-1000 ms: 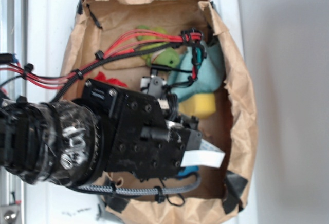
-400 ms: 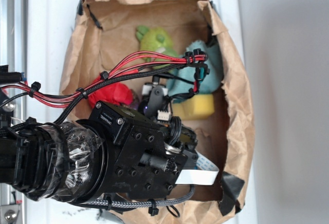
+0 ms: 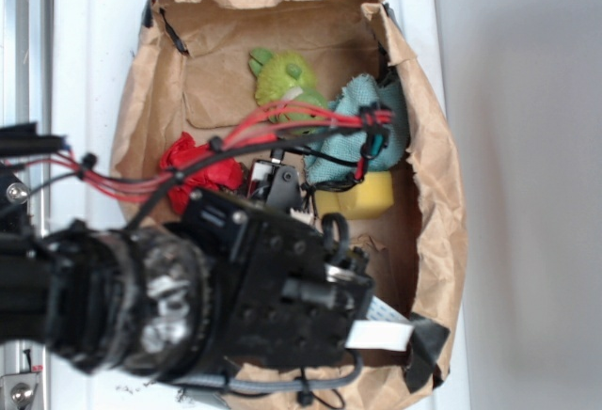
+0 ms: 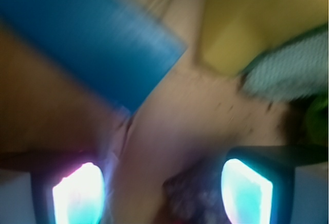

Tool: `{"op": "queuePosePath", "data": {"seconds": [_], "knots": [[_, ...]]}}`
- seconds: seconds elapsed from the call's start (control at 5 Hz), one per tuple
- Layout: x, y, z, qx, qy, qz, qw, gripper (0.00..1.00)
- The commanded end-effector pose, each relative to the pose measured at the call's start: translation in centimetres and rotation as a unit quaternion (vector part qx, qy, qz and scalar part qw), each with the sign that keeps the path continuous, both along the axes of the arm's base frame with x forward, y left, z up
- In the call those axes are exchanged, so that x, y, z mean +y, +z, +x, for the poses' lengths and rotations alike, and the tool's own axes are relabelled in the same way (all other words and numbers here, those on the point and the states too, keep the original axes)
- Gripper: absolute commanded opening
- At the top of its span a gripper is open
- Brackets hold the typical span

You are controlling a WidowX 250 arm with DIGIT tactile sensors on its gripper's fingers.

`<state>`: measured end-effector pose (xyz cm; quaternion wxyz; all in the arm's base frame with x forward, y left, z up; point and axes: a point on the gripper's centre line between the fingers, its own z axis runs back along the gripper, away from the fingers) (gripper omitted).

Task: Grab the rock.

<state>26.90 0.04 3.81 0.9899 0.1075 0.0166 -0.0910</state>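
From my wrist camera the gripper [image 4: 162, 188] stands wide open with nothing in it, its two glowing fingertips [image 4: 77, 193] at the bottom corners of the view. Low between them, toward six o'clock, sits the rock [image 4: 198, 196]: a dark, speckled lump with brown and purplish-grey patches, blurred and partly cut off by the frame edge. I judge it hard and stiff, heavier than anything else here for its size, and rough enough that the pads should not slip. Its shape is irregular, so I would close across its widest middle and avoid a sloping face that could squirt it out. It will not crush.

Further out at eleven o'clock lies a blue flat object [image 4: 87, 44], and at one o'clock the yellow sponge block [image 4: 257, 18], with a teal cloth [image 4: 288, 72] just beside it at three o'clock.

In the exterior view the arm hides the rock entirely. Everything rests inside a brown paper bag [image 3: 437, 194] laid open on the white tabletop [image 3: 94, 34]. Past the arm I see the red cloth wad [image 3: 193, 167] at nine o'clock and, farthest, the green plush toy [image 3: 282, 76] at twelve.
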Motion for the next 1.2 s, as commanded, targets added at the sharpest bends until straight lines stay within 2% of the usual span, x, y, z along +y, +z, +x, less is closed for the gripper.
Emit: {"op": "queuePosePath", "data": {"seconds": [0.0,0.2,0.4,0.6,0.8,1.0], "knots": [[2.0,1.4,1.0,-0.002,0.022,-0.006,1.000,1.00],[2.7,1.4,1.5,0.006,0.034,-0.020,0.999,1.00],[3.7,2.3,1.6,0.023,0.045,-0.052,0.997,1.00],[4.2,2.7,1.6,0.022,0.050,-0.063,0.997,1.00],[4.5,3.0,1.3,0.027,0.049,-0.068,0.996,1.00],[4.4,2.4,0.8,0.028,0.042,-0.058,0.997,1.00]]}}
